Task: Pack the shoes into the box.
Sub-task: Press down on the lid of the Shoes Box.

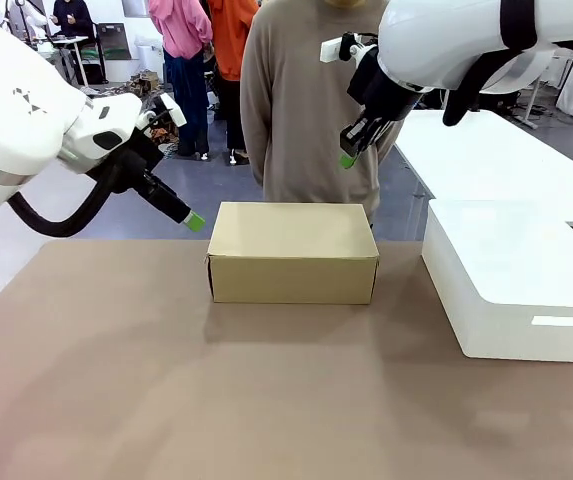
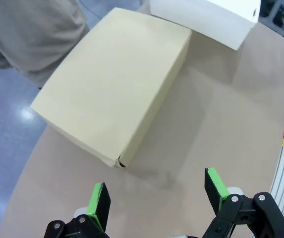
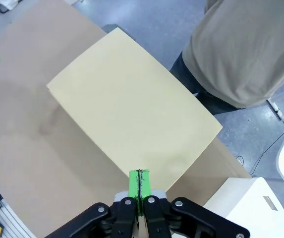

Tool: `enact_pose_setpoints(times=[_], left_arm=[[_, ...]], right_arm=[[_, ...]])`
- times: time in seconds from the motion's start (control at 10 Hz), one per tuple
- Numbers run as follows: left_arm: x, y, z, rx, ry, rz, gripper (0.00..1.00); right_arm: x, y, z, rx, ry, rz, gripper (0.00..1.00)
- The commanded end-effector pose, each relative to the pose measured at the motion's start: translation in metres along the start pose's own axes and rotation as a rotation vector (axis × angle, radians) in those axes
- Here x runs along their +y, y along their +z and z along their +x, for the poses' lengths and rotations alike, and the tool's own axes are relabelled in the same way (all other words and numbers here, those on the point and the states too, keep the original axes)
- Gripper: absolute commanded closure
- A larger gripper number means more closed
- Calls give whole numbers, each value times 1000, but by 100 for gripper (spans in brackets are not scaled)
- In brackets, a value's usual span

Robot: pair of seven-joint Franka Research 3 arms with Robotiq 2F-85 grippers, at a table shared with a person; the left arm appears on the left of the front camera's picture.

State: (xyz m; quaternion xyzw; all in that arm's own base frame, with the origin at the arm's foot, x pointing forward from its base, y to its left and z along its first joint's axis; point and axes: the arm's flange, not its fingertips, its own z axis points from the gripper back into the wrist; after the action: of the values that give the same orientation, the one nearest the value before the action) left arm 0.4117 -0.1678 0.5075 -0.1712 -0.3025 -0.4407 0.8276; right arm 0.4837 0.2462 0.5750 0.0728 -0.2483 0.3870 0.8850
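Midway along the table's far edge we find the box [image 1: 292, 250] lid-down, long axis crosswise. Left gripper [image 1: 194, 220], jaws wide and empty, hangs nearer; right gripper [image 1: 347, 158], clamped empty, hovers above.

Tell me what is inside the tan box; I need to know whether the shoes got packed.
That cannot be seen: the tan box has its flat lid shut, covering the interior. Nothing rests on the lid, and no shoes lie on the table around it.
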Motion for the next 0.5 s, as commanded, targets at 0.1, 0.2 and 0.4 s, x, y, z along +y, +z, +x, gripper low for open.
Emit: enact_pose_setpoints(times=[0.1,0.2,0.4], left_arm=[[-20,13,2,-47,93,145,0],[-22,21,3,-39,80,116,0],[-15,40,-6,-32,67,125,0]], right_arm=[[7,-17,28,-2,-156,-23,100],[9,-29,39,13,-209,-57,100],[14,-57,57,47,-272,-106,100]])
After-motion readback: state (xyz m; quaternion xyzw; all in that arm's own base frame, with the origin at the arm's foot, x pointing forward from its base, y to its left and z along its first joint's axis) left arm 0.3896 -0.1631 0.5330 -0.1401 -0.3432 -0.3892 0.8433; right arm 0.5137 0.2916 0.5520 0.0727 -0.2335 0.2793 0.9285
